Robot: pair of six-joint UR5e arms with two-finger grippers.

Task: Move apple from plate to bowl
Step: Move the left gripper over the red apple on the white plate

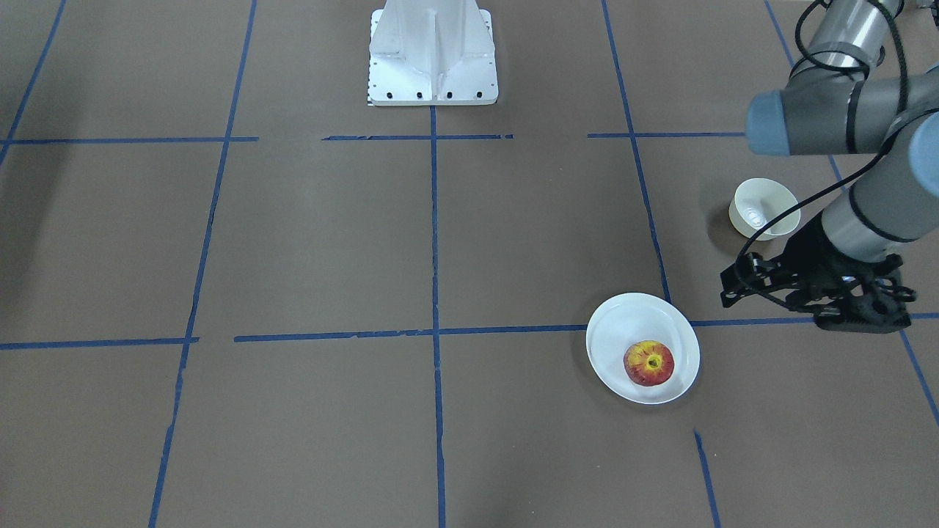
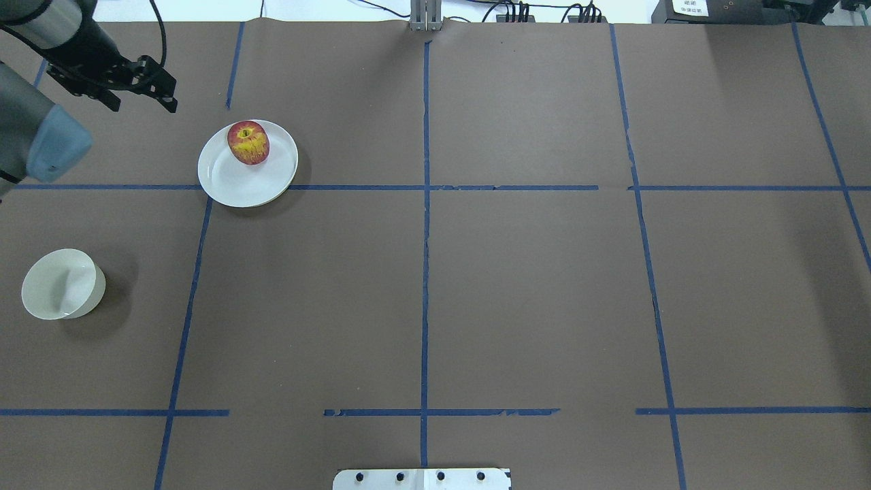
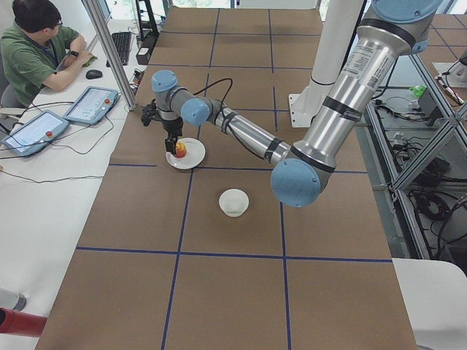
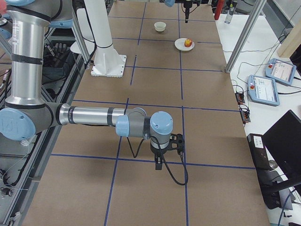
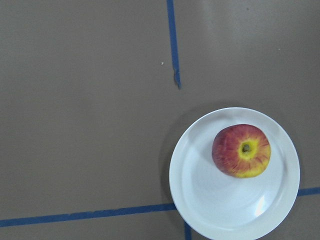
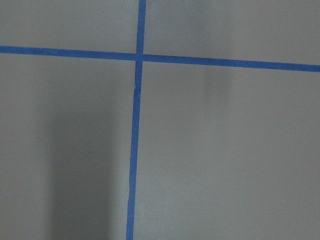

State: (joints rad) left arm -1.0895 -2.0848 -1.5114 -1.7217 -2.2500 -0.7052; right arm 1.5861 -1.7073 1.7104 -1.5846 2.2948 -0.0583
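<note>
— How's your left arm set?
— Stretched far out, wrist turned down, my left pincer [image 2: 143, 101] hovering above the table [image 2: 476, 272].
— And the jaws?
— Spread wide, holding nothing. The apple [image 2: 248, 143] sits on the plate [image 2: 231, 182] just off to my pincer's side. The bowl [image 2: 62, 291] stands well behind it, toward my base. My right pincer [image 4: 159, 162] is open, too.

Nothing is legible; the far white label [image 2: 690, 7] is too small.
</note>
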